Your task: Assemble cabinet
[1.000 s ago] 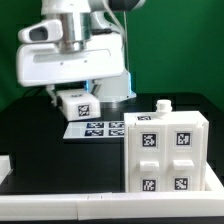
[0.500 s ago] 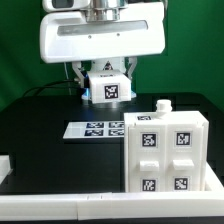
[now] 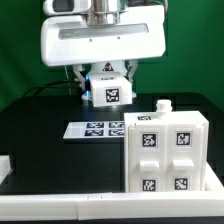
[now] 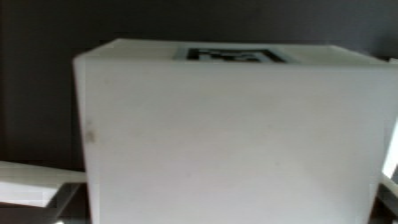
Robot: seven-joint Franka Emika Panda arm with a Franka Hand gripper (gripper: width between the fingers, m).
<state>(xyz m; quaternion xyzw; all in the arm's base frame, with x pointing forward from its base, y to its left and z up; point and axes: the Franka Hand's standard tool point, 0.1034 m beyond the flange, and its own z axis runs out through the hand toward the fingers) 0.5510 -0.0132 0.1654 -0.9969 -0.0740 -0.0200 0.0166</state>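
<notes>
The cabinet (image 3: 163, 152) is a large white box with two side-by-side doors and black-and-white tags, standing at the exterior view's right front. My gripper (image 3: 107, 88) hangs above the table's middle, shut on a small white tagged block (image 3: 108, 90) held in the air between the fingers. In the wrist view that white block (image 4: 231, 140) fills most of the picture, with a tag on its far face; the fingertips show at its sides in the lower corners.
The marker board (image 3: 98, 129) lies flat on the black table just left of the cabinet, below the held block. A white rail (image 3: 60, 208) runs along the front edge. A small white peg (image 3: 160, 104) stands on the cabinet's top.
One second ago the gripper was lower and to the left with the block near the table; it has risen and turned square-on. The gripper and block have moved slightly in the last half second.
</notes>
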